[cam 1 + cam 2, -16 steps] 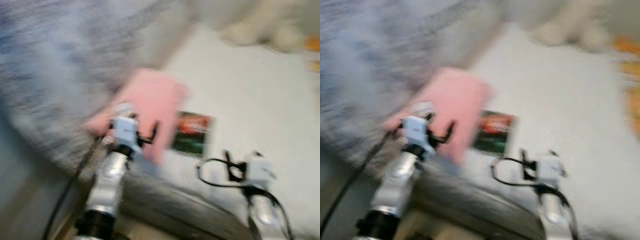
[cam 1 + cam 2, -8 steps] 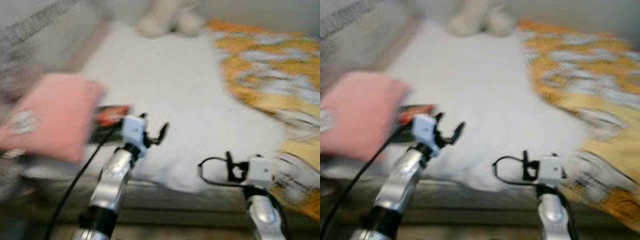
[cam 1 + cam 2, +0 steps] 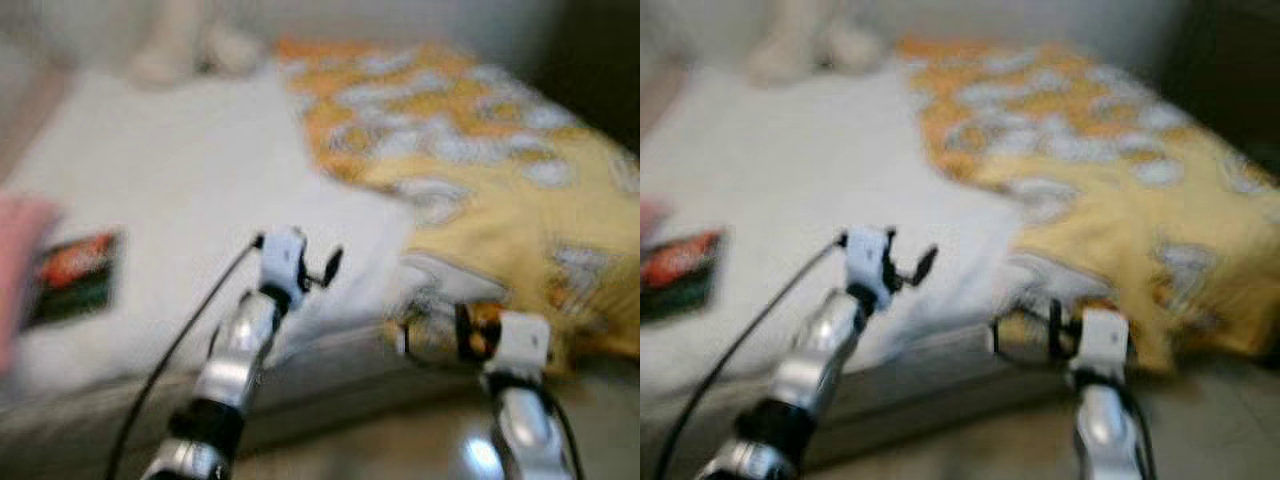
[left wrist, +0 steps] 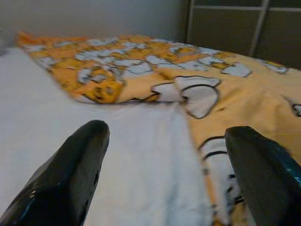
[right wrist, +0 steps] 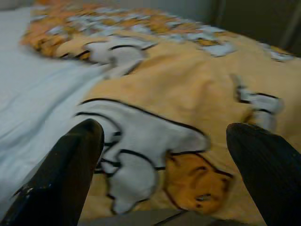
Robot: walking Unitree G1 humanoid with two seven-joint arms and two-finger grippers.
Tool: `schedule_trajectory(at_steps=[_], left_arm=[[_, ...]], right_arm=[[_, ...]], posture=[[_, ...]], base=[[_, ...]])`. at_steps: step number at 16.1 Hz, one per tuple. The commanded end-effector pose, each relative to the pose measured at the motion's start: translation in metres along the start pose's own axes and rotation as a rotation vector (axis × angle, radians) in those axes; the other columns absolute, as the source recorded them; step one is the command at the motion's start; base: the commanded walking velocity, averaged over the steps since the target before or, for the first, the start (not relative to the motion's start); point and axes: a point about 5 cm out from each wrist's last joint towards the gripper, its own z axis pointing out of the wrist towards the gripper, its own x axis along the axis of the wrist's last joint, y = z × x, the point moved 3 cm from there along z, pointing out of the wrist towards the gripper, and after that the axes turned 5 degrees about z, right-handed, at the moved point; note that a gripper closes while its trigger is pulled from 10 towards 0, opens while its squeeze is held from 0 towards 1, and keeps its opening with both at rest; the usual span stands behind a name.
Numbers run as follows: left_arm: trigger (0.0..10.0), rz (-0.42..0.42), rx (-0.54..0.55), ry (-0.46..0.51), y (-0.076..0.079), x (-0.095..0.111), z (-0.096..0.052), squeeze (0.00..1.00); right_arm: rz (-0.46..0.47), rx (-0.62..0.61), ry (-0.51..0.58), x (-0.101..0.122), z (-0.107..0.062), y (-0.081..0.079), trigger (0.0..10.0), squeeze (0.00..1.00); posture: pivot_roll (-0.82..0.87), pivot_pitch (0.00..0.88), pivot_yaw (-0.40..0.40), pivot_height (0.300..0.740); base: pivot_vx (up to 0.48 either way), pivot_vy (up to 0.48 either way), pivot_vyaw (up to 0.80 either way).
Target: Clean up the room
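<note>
Both sets of jaws wide open, holding nothing: left gripper [image 4: 164,174] over the white bed [image 3: 170,170], right gripper [image 5: 164,174] over the yellow blanket [image 3: 500,190] (hanging off the edge). Could snag the blanket and drag it down — picture too blurry to aim well.

yellow blanket [image 3: 480,170] | white-patterned, rumpled | draped over bed's [image 3: 190,180] right side

Both silver arms raised forward. Left gripper [image 3: 318,268] at about 11 o'clock, fingers [image 4: 70,174] spread wide, holding nothing. Right gripper [image 5: 164,179] at 1 o'clock, likewise spread and holding nothing.
</note>
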Motion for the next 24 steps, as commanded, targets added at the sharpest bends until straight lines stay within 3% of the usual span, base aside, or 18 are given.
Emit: schedule_trajectory(at_steps=[1,3,4,6,10,13,16,17,19,20,21,22,24], left_arm=[[10.0,-0.064,0.051,-0.052,-0.009,-0.008,0.001,0.00],[10.0,-0.186,0.102,-0.114,-0.017,-0.025,-0.001,0.00],[10.0,-0.196,0.109,-0.118,-0.018,-0.026,-0.002,0.00],[10.0,-0.125,0.058,-0.085,-0.009,-0.019,0.002,0.00],[10.0,-0.071,0.042,-0.086,-0.009,-0.017,0.006,0.00],[10.0,-0.034,0.044,-0.210,-0.018,-0.034,0.007,0.00],[10.0,0.029,0.069,-0.446,-0.026,-0.070,0.001,0.00],[10.0,0.020,0.084,-0.478,-0.027,-0.073,0.001,0.00],[10.0,0.003,0.058,-0.507,-0.021,-0.076,0.003,0.00],[10.0,0.017,0.031,-0.565,-0.015,-0.085,-0.002,0.00],[10.0,0.003,0.032,-0.592,-0.014,-0.089,-0.005,0.00],[10.0,-0.066,0.021,-0.593,-0.006,-0.090,-0.002,0.00],[10.0,-0.068,0.011,-0.611,0.001,-0.094,-0.004,0.00]], right_arm=[[0.042,-0.006,0.052,0.009,0.004,-0.002,10.0,0.00],[0.300,-0.059,0.120,0.024,0.010,0.002,10.0,0.00],[0.310,-0.060,0.117,0.024,0.010,0.002,10.0,0.00],[0.202,-0.026,0.061,0.012,0.008,0.000,10.0,0.00],[0.140,0.004,0.024,0.002,0.007,-0.005,10.0,0.00],[0.117,0.032,-0.007,-0.003,0.001,-0.006,10.0,0.00],[0.075,0.056,-0.075,-0.022,-0.011,-0.002,10.0,0.00],[0.067,0.051,-0.080,-0.024,-0.013,0.000,10.0,0.00],[0.056,0.050,-0.084,-0.022,-0.020,0.005,10.0,0.00],[0.049,0.060,-0.085,-0.022,-0.024,0.007,10.0,0.00],[0.043,0.071,-0.090,-0.022,-0.026,0.006,10.0,0.00],[0.022,0.093,-0.095,-0.023,-0.031,0.006,10.0,0.00],[0.020,0.088,-0.108,-0.026,-0.035,0.011,10.0,0.00]], posture=[[-0.01,0.000,0.028,0.740],[-0.01,0.000,0.031,0.740],[-0.01,0.000,0.031,0.740],[-0.01,0.000,0.033,0.740],[-0.02,0.000,0.038,0.740],[-0.03,0.000,0.034,0.740],[-0.04,0.000,0.026,0.740],[-0.05,0.000,0.026,0.740],[-0.08,0.000,0.025,0.740],[-0.09,0.000,0.015,0.740],[-0.09,0.000,0.015,0.740],[-0.11,0.000,0.016,0.740],[-0.11,0.000,0.004,0.740]], base=[[0.431,0.000,0.00],[0.433,0.000,0.00],[0.435,0.000,0.00],[0.433,0.000,-0.34],[0.433,0.000,-0.36],[0.000,0.000,-0.50],[0.000,0.000,-0.74],[0.000,0.000,-0.67],[0.000,0.000,0.00],[0.000,0.000,0.00],[0.000,0.000,0.00],[0.000,0.000,0.00],[0.000,0.000,0.00]])
